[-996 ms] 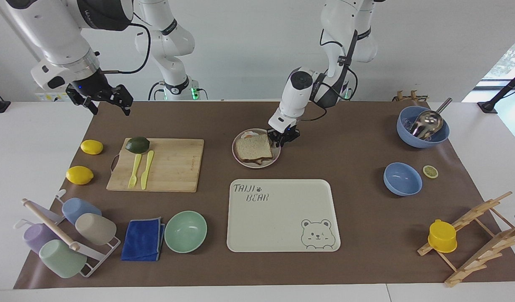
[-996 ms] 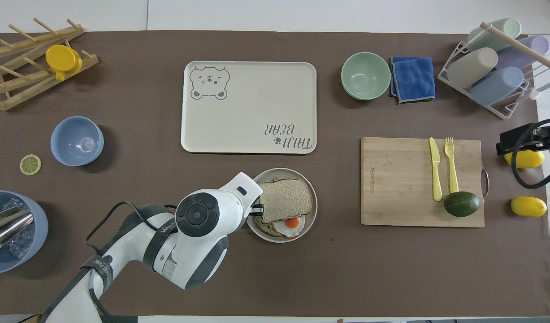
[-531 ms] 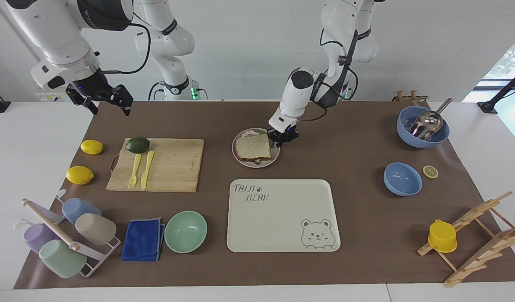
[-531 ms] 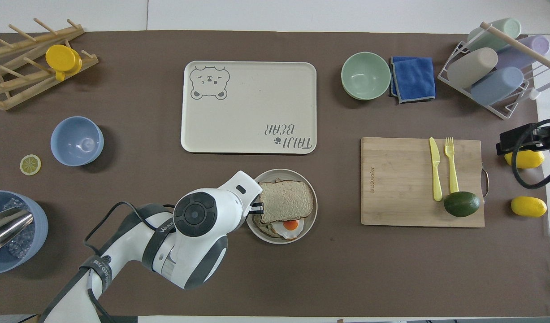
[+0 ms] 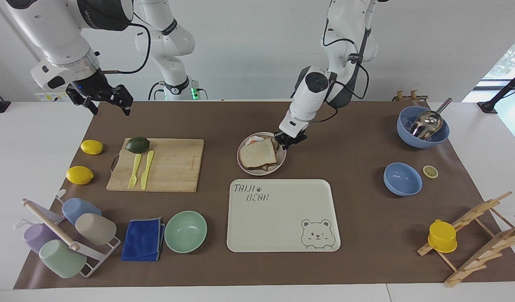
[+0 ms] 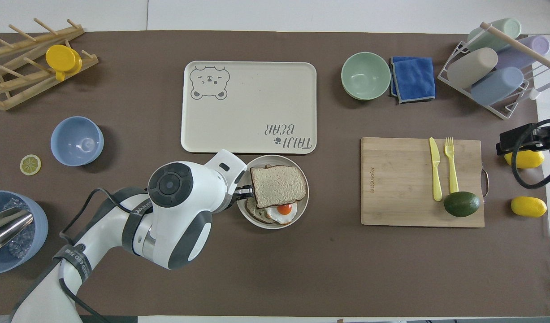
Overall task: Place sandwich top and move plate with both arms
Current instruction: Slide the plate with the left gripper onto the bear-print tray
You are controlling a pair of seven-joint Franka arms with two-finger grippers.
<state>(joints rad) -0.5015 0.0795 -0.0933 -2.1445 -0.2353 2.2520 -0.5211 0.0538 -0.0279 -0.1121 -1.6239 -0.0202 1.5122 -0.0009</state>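
**Ana:** Moved, all of it together: over the last second the plate (image 5: 261, 153) has been lifted and carried away from the robots, toward the bear tray (image 5: 283, 216), and the left gripper (image 5: 289, 139) went with it, at its rim.

**Ben:** So the gripper is carrying it?

**Ana:** That is how it reads. Its fingertips are together at the rim on the side toward the left arm's end of the table, clamped on the plate edge as far as both views let one judge. From overhead the plate (image 6: 273, 191) now is just beside the tray's nearer edge (image 6: 249, 107), where a second ago there was a clear strip of mat between them.

**Ben:** And the sandwich top?

**Ana:** It (image 5: 257, 153) lies flat on the plate, resting on the lower slice, offset so that the fried egg (image 6: 283, 211) shows at the side nearer the robots. It rode along without visibly shifting on the stack.

**Ben:** Then the placing looks done.

**Ana:** Probably, though it does not cover the egg squarely. The moving step is the one under way.

**Ben:** What of the right gripper (image 5: 100, 100)?

**Ana:** Jaws apart, holding nothing, up over the middle of the mat's edge at the right arm's end of the table; it has not stirred. The task calls for both arms, so its part is likely yet to come.
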